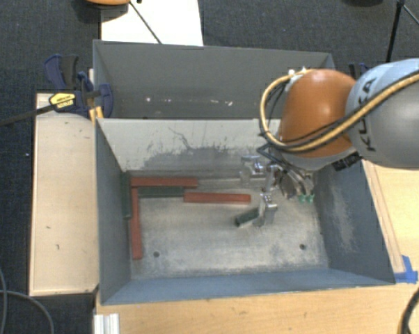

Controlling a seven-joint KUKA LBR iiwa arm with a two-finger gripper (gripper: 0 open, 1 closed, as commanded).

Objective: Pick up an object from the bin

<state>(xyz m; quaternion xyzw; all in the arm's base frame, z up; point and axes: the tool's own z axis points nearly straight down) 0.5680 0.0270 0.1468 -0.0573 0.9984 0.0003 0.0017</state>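
Hanging low, gripper (266, 213) against small dark block (247, 219) right of centre; gripper opening unreadable, block's end hidden.

The brand name "KUKA" is printed in black capital letters, turned sideways in the camera view, on the grey housing of the robot arm (397, 127), just beside the orange wrist cover (314, 110).
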